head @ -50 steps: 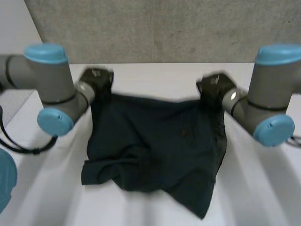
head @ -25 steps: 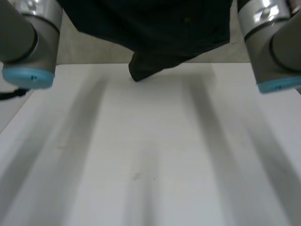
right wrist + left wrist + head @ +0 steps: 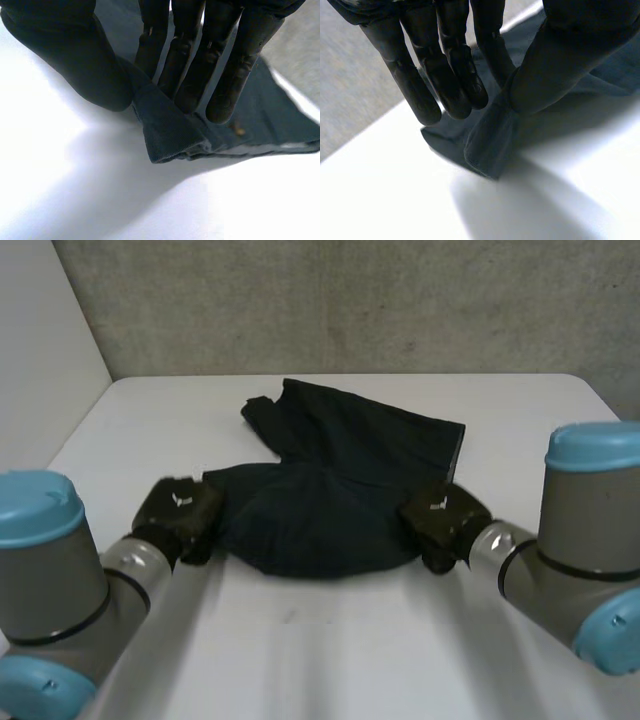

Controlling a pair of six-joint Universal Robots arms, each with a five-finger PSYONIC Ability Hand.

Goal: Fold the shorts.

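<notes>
The dark shorts (image 3: pixel 330 485) lie bunched on the white table (image 3: pixel 320 640), one part spread toward the far side. My left hand (image 3: pixel 180 515) is at the near left corner of the cloth. In the left wrist view its fingers (image 3: pixel 445 75) and thumb (image 3: pixel 555 65) pinch a fold of the shorts (image 3: pixel 492 140). My right hand (image 3: pixel 442 520) is at the near right corner. In the right wrist view its fingers (image 3: pixel 200 60) and thumb (image 3: pixel 75 55) pinch a folded hem of the shorts (image 3: pixel 170 132).
A grey wall (image 3: pixel 350 300) stands behind the table's far edge. Bare table lies in front of the shorts and to both sides. Both arms (image 3: pixel 60 590) reach in from the near corners.
The shorts, held up in the air a second ago, now lie on the table. Both hands have come down and toward the near side, still holding the cloth's corners.
</notes>
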